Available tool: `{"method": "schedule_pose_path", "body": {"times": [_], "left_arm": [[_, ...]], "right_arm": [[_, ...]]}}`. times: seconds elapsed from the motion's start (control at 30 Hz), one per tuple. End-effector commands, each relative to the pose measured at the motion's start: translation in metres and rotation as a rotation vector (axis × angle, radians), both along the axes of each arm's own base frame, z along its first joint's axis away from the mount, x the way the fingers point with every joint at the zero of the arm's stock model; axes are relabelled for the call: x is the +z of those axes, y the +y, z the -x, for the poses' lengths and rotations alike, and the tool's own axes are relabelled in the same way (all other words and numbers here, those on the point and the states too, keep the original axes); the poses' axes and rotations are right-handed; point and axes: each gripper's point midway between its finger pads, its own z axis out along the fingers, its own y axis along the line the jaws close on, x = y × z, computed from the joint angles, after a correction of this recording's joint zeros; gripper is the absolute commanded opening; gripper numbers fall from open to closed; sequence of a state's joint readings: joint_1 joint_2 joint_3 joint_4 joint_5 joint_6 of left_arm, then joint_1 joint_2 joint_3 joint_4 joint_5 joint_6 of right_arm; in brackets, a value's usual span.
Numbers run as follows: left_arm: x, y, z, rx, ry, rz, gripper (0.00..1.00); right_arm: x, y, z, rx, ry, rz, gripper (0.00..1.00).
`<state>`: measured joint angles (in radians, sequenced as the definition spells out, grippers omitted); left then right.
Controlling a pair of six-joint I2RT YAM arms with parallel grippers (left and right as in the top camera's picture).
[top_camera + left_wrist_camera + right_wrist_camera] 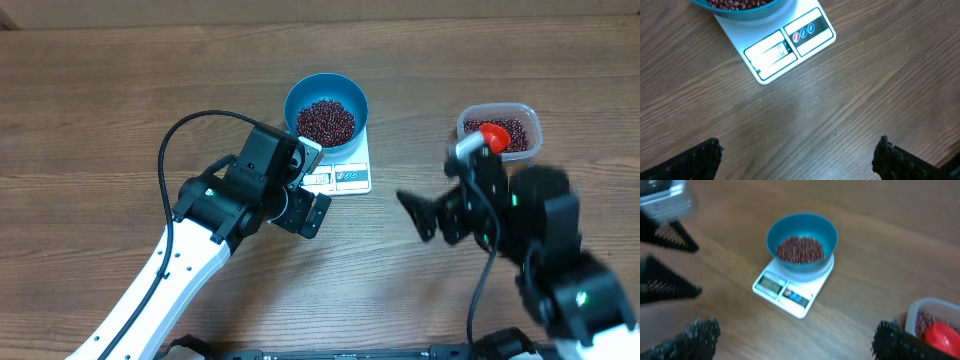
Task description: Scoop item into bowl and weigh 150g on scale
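The blue bowl stands on the white scale and holds a heap of dark red-brown beans. My left gripper hovers just left of the scale's display, open and empty. In the left wrist view the scale and the bowl's rim lie ahead of the gripper. My right gripper hangs right of the scale, open with nothing in it. The right wrist view shows the bowl, beans and scale beyond the gripper.
A clear plastic tub at the right holds more beans and a red scoop; it also shows low right in the right wrist view as the tub with the scoop. The left arm's fingers appear at that view's left.
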<state>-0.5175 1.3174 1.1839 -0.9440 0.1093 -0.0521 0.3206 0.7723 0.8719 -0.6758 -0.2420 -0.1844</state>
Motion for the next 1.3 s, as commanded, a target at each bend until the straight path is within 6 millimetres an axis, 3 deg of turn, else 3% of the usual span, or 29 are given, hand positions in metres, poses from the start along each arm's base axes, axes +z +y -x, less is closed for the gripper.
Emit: {"method": "schedule_pose_path", "body": {"times": [0.0,0.23,0.53,0.97,1.27], "left_arm": [[0.002,-0.003,0.001,-0.011,-0.001,0.012,1.00],[0.002,-0.003,0.001,-0.011,-0.002,0.013,0.99],[0.002,-0.003,0.001,-0.011,-0.001,0.012,1.00],[0.002,-0.003,0.001,-0.011,-0.002,0.013,1.00],[0.002,-0.003,0.001,-0.011,-0.001,0.012,1.00]], "right_arm": [[-0.013,-0.002,0.016,0.020,-0.080,-0.036,1.00],[-0.020,-0.007,0.034,0.025,-0.355,-0.127,1.00],[-0.041,-0.011,0.033,0.002,-0.590,-0.204,1.00],[-0.091,-0.028,0.025,-0.171,-0.364,-0.333,1.00],[-0.090,-0.029,0.024,-0.176,-0.371,-0.332,1.00]]}}
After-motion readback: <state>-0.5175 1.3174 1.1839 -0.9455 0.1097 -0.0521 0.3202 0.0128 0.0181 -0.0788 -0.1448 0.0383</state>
